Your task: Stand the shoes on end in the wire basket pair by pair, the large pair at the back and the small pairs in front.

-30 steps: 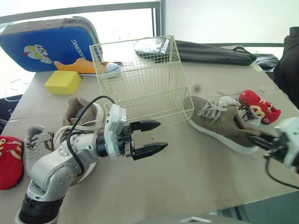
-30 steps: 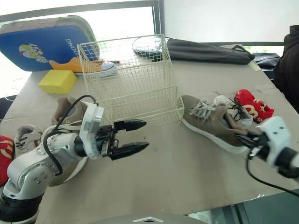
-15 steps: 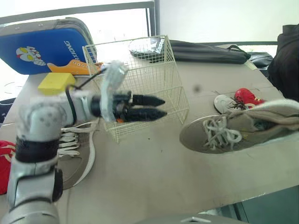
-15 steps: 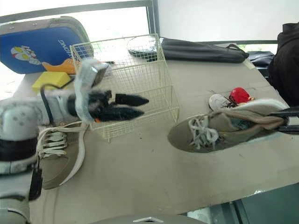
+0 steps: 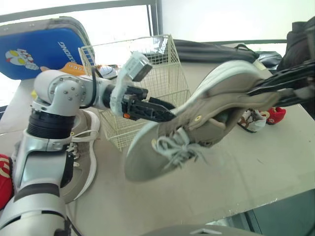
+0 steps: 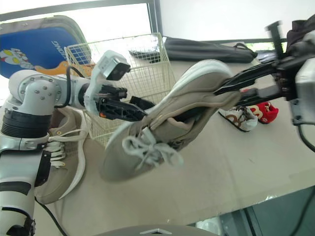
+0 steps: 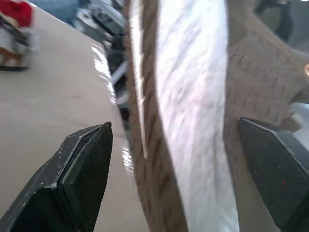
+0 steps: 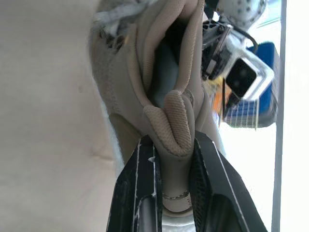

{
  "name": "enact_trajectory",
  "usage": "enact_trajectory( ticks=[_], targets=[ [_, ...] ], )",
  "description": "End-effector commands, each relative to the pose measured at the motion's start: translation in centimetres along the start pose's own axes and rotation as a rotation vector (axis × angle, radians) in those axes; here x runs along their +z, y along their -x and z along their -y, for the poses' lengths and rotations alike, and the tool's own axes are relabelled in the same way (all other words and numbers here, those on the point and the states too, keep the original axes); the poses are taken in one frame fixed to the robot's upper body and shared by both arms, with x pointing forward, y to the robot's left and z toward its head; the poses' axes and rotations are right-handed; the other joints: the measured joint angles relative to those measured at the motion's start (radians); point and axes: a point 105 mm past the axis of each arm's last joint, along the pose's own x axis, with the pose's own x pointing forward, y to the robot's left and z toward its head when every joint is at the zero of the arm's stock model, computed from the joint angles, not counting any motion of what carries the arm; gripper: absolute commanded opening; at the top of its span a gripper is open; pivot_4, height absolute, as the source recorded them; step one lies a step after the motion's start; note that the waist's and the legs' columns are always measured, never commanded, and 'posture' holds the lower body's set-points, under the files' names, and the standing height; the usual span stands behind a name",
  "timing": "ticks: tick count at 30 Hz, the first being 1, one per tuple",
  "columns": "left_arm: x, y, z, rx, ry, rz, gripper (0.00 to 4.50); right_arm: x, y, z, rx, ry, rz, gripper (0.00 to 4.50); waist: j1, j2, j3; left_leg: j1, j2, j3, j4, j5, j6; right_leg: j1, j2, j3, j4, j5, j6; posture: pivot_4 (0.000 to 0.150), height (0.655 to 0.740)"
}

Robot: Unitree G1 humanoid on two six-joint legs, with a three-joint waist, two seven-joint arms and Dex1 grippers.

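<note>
A large tan shoe (image 5: 197,128) hangs in the air in front of the wire basket (image 5: 172,73), sole turned toward it and toe tipped down toward the table. My right gripper (image 8: 175,142) is shut on its heel collar, coming in from the right (image 5: 253,93). My left gripper (image 5: 170,112) reaches across the basket's front and stands open. Its fingers (image 7: 82,164) are spread either side of the shoe's white sole (image 7: 193,121), apart from it. The matching tan shoe (image 5: 81,157) lies on the table to the left of the basket.
A small white-and-brown shoe (image 5: 251,120) and a small red one (image 5: 275,115) lie at the right. Another red shoe (image 5: 4,172) is at the left edge. An orange shoe (image 5: 74,67), a blue case (image 5: 39,46) and a black bag (image 5: 211,49) sit behind the basket.
My right gripper has raised the large tan shoe and carried it left toward the basket, toe now drooping. My left gripper's fingers have moved to either side of the sole. The camera has shifted.
</note>
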Motion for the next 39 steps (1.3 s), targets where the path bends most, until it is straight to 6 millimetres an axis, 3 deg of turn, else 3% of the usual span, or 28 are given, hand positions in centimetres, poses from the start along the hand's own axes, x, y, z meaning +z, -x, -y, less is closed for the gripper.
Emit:
enact_trajectory(
  ticks=[1,2,4,8,10,14,15,16,18,20,22,25,29,33,39],
  targets=[
    [-0.6,-1.3,0.4,-0.033,-0.066,-0.055,4.50,-0.2,-0.1,1.8,-0.026,0.046,0.013,0.01,0.002,-0.001,-0.001,-0.001,-0.001,-0.001,0.000,0.000,0.000,-0.001,0.000,0.000,0.001,0.000,0.000,0.150,0.7400],
    [-0.9,-1.4,0.6,-0.049,-0.067,-0.070,4.50,-0.3,-0.3,2.0,-0.022,0.056,0.018,0.01,0.003,-0.001,-0.001,-0.001,-0.001,-0.002,0.000,0.000,0.000,-0.002,0.000,0.000,0.002,0.001,0.000,0.150,0.7400],
    [-1.2,-1.5,0.8,-0.070,-0.053,-0.083,3.96,-0.7,-0.6,2.6,-0.031,0.072,0.024,0.01,0.000,-0.002,-0.001,-0.001,-0.001,-0.003,0.000,0.001,-0.001,-0.003,0.001,-0.001,0.002,0.001,-0.001,0.150,0.7400],
    [-1.3,-1.4,0.9,-0.068,-0.050,-0.072,2.35,-1.2,-0.9,3.1,-0.048,0.055,0.029,0.01,0.003,-0.002,-0.002,-0.001,-0.001,-0.005,0.000,0.001,-0.002,-0.002,0.001,-0.002,0.002,0.001,-0.001,0.150,0.7400],
    [-1.1,-1.2,0.7,-0.046,-0.054,-0.043,1.92,-1.7,-1.1,3.3,-0.067,-0.013,0.019,0.01,0.004,-0.002,-0.002,-0.001,-0.001,-0.005,0.000,0.002,-0.003,-0.002,0.001,-0.002,0.002,0.001,-0.002,0.150,0.7400],
    [-0.4,0.6,0.9,0.022,-0.082,0.085,1.73,-2.9,-0.9,2.4,-0.116,-0.173,0.019,1.90,0.003,-0.003,-0.003,-0.001,-0.001,-0.005,0.001,0.002,-0.003,-0.002,0.001,-0.002,0.003,0.002,-0.002,0.150,0.7400],
    [-0.4,1.1,1.1,0.044,-0.110,0.117,1.73,-3.4,-0.5,2.4,-0.173,-0.247,0.018,2.64,0.003,-0.003,-0.004,-0.001,0.000,-0.006,0.000,0.002,-0.003,-0.002,0.001,-0.002,0.003,0.002,-0.002,0.150,0.7400],
    [-0.5,1.3,1.2,0.059,-0.129,0.137,1.73,-3.7,-0.2,2.4,-0.214,-0.299,0.016,2.90,0.003,-0.003,-0.004,-0.001,0.000,-0.006,0.001,0.002,-0.003,-0.002,0.002,-0.002,0.003,0.002,-0.002,0.150,0.7400],
    [0.5,2.8,1.3,0.135,-0.239,0.288,1.69,-5.6,0.3,0.6,-0.310,-0.609,0.055,3.79,0.007,-0.003,-0.004,-0.001,0.000,-0.006,0.000,0.002,-0.003,-0.003,0.000,-0.001,0.003,0.002,-0.003,0.150,0.7400],
    [1.3,4.2,1.5,0.222,-0.332,0.412,1.67,-6.6,-0.3,-1.5,-0.366,-0.885,0.151,3.82,0.015,-0.004,-0.005,-0.002,0.000,-0.008,0.000,0.002,-0.003,-0.002,-0.003,0.000,0.002,0.003,-0.005,0.150,0.7400],
    [2.4,5.4,1.8,0.281,-0.407,0.517,1.66,-7.2,-2.5,-2.5,-0.436,-1.073,0.278,3.82,0.023,0.001,-0.008,-0.003,0.000,-0.006,0.000,0.003,-0.005,-0.004,-0.003,0.000,0.001,0.004,-0.007,0.150,0.7400],
    [3.1,5.9,2.1,0.328,-0.466,0.587,1.65,-6.8,-4.8,-2.5,-0.485,-1.206,0.425,3.82,0.022,-0.003,-0.011,-0.002,0.003,-0.008,-0.001,0.003,-0.006,-0.003,-0.001,0.000,0.001,0.005,-0.008,0.150,0.7400],
    [3.2,5.2,1.9,0.346,-0.506,0.589,1.65,-5.4,-6.9,-1.8,-0.408,-1.328,0.632,3.82,0.024,0.002,-0.008,-0.002,0.000,-0.006,0.000,0.004,-0.005,-0.005,-0.002,0.003,0.002,0.006,-0.008,0.150,0.7400],
    [2.7,4.5,1.6,0.345,-0.522,0.550,1.65,-5.0,-7.5,-0.4,-0.370,-1.406,0.789,3.82,0.023,0.001,-0.009,-0.002,0.000,-0.008,0.000,0.004,-0.005,-0.005,0.000,-0.002,0.002,0.006,-0.009,0.150,0.7400],
    [2.1,3.4,1.4,0.310,-0.529,0.515,1.65,-4.3,-8.9,0.7,-0.249,-1.461,0.885,3.82,0.020,0.002,-0.009,-0.002,0.000,-0.007,0.000,0.004,-0.005,-0.005,0.003,-0.002,0.002,0.006,-0.009,0.150,0.7400]
  ],
)
